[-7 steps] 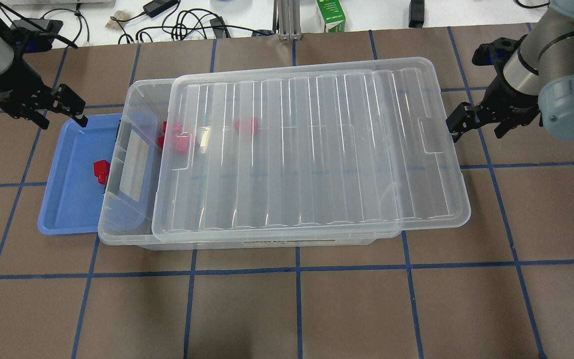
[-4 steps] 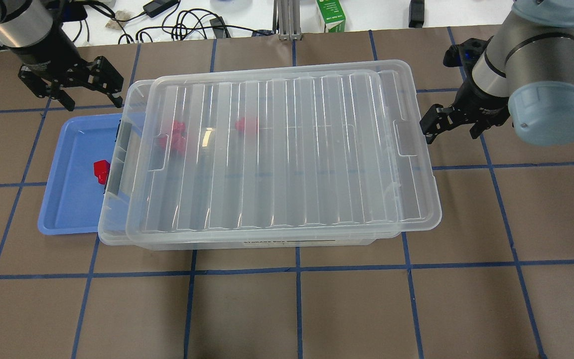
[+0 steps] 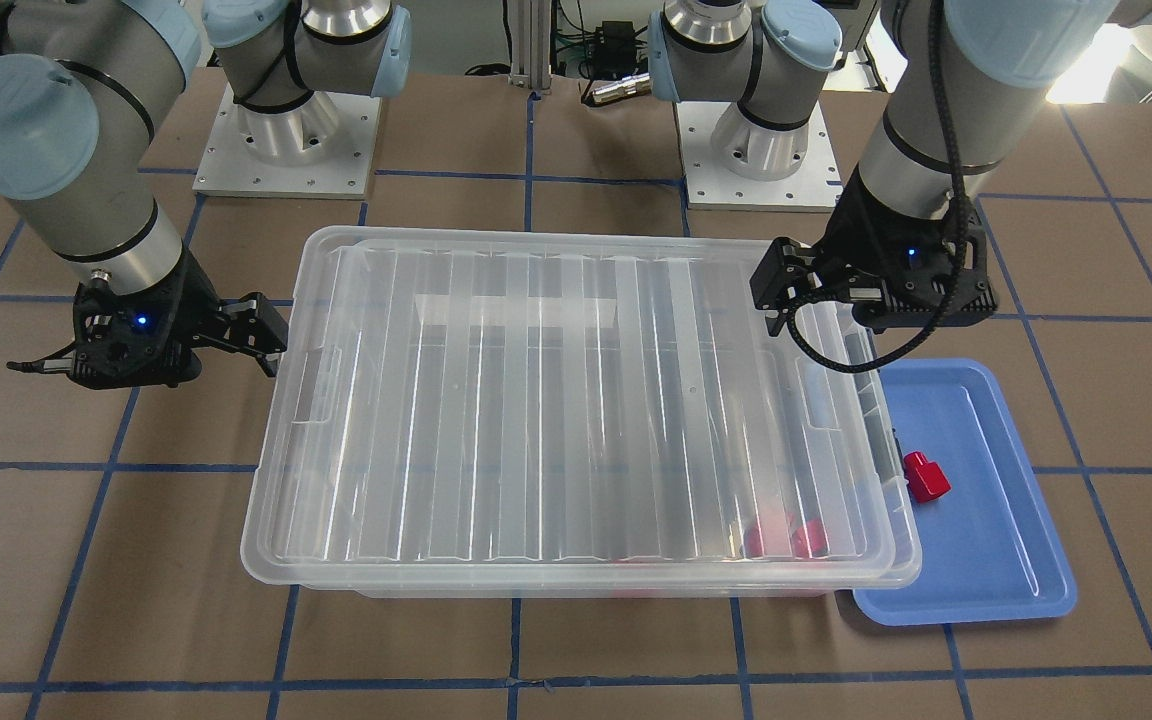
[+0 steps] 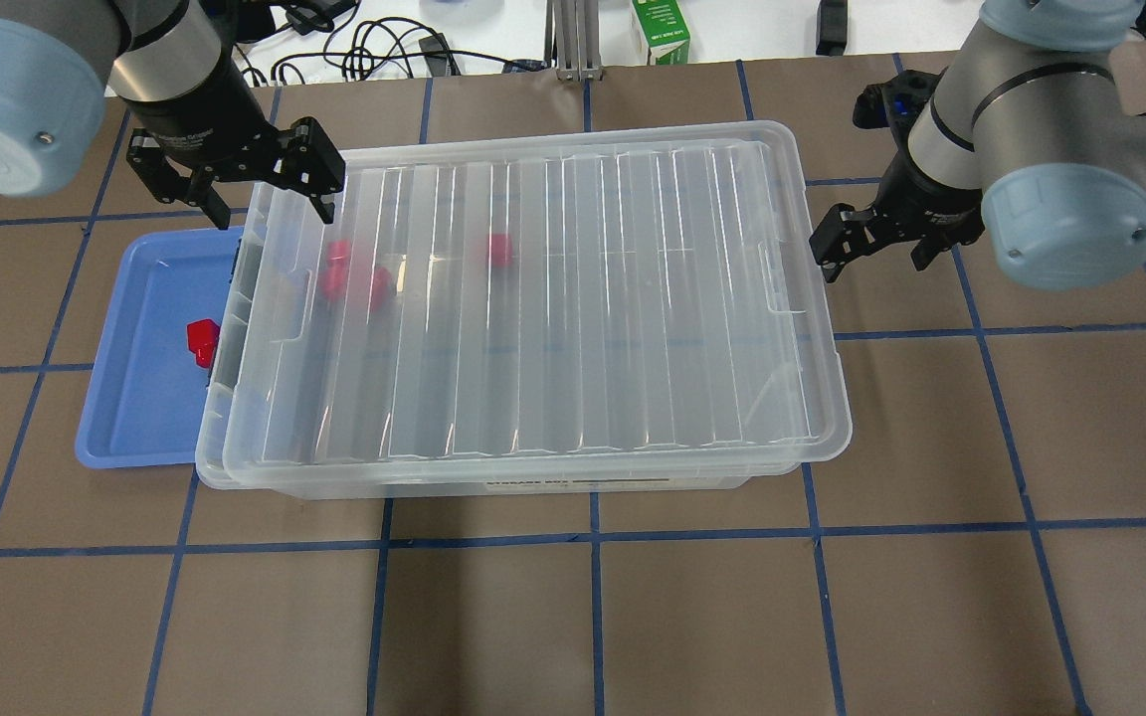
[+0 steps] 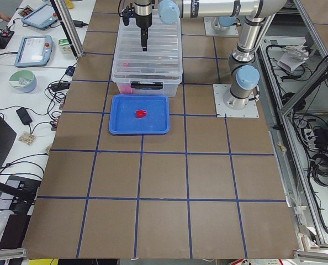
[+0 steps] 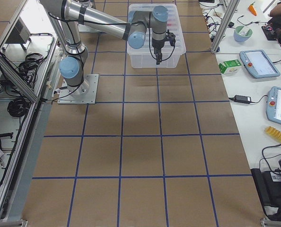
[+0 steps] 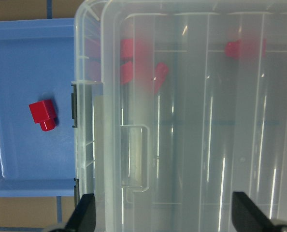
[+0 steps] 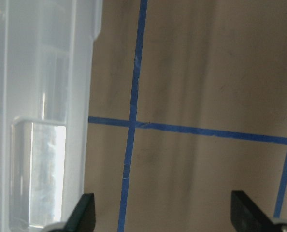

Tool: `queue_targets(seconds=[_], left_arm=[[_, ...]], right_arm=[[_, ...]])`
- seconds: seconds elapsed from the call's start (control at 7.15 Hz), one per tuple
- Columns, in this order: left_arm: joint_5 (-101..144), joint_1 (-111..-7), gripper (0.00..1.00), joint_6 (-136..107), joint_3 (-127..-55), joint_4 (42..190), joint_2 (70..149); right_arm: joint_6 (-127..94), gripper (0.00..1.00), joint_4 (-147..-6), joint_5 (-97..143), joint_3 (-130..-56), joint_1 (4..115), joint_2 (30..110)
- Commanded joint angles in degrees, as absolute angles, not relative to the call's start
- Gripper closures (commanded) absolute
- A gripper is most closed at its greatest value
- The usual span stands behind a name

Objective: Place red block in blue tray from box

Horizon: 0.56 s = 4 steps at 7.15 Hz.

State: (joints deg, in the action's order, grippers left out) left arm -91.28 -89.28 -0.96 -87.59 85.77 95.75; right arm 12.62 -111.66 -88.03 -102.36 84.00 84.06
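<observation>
One red block [image 4: 202, 341] lies in the blue tray [image 4: 140, 418], which sits against the left end of the clear box [image 4: 533, 479]. The block also shows in the left wrist view [image 7: 43, 114]. The ribbed lid [image 4: 553, 298] covers nearly the whole box, shifted slightly right. Several more red blocks [image 4: 354, 283] show blurred through the lid at the box's far left. My left gripper [image 4: 240, 194] is open and empty above the box's far-left corner. My right gripper [image 4: 876, 244] is open and empty, just off the lid's right edge.
A green carton [image 4: 661, 30] and cables [image 4: 364, 45] lie on the white table beyond the brown mat. The two arm bases [image 3: 286, 130] stand on the robot's side of the box. Brown mat with blue tape lines surrounds the box.
The lid has slid left over the box, with my right gripper following its right edge. My left gripper moved from beside the tray's far edge to the box's far-left corner.
</observation>
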Motion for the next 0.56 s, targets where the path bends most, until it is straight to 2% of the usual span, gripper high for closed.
queue_targets(seconds=[0.0,0.28,0.42], left_arm=[[-91.3,-90.4,0.00,-2.1,-87.9,85.4,95.6],[-91.1,-90.5,0.00,-2.1,-87.9,85.4,95.5],[-91.1,-90.5,0.00,-2.1,-87.9,85.5,95.2]], right_arm=[[12.5,0.00,-104.5,-88.4,-92.7,84.1,84.4],[9.6,0.00,-93.2,-88.2,-84.9,84.9,86.4],[4.5,0.00,-92.6,-88.3,-84.4,86.9,87.2]])
